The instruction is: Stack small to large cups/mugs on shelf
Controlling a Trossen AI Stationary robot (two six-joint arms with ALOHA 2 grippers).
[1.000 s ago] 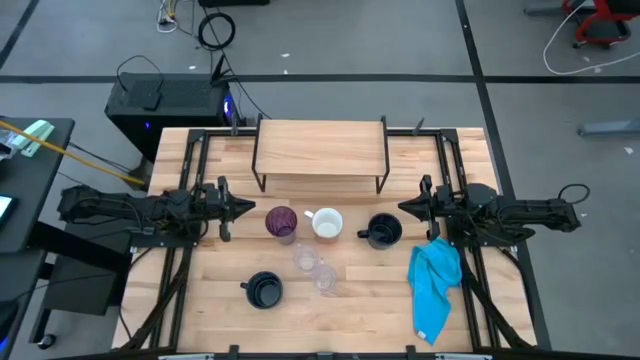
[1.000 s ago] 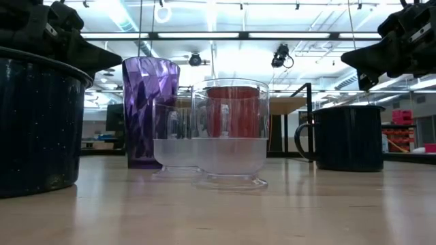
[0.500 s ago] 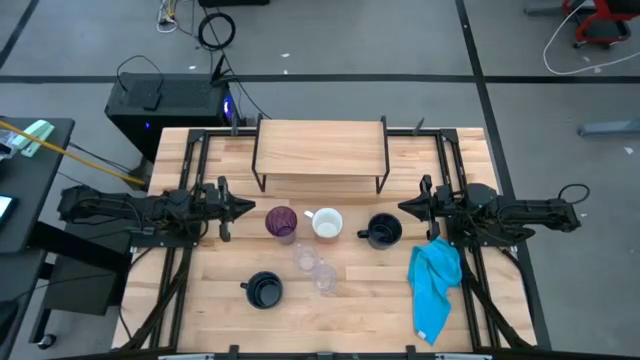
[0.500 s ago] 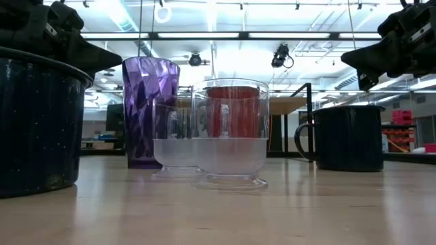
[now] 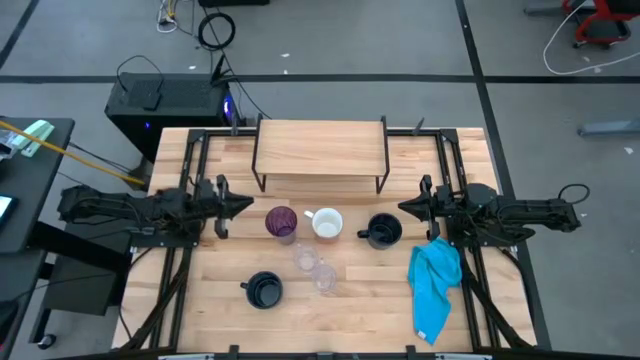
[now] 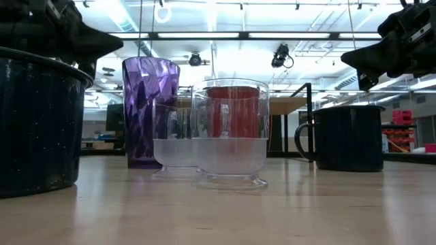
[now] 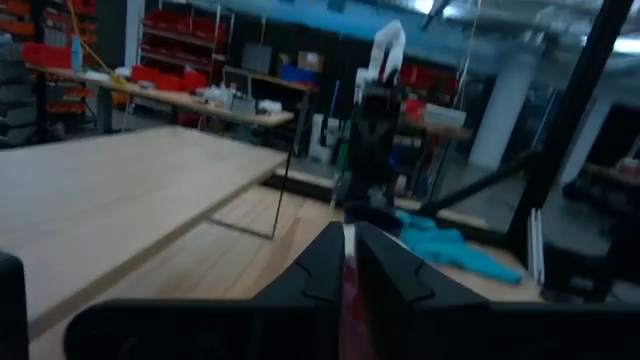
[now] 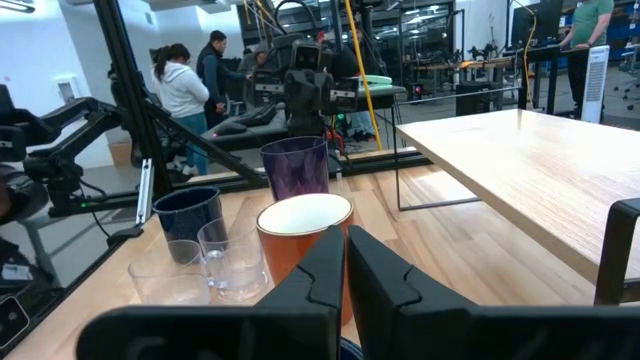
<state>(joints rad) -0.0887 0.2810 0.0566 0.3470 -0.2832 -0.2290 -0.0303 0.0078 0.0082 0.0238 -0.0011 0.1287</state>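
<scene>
A crumpled blue cloth [image 5: 434,287] lies on the table [image 5: 360,320].

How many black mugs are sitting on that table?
2. One black handled mug stands right of the white mug, near the blue cloth; the other black handled mug sits nearer the table's front edge. None seems hidden.

The shelf [image 5: 320,147] is my landmark: 3 cups [image 5: 327,224] line up before it, 2 small cups [image 5: 314,267] and 1 mug [image 5: 264,290] nearer me.

no legible text, no labels, brand names, numbers or signs readable in any view
</scene>
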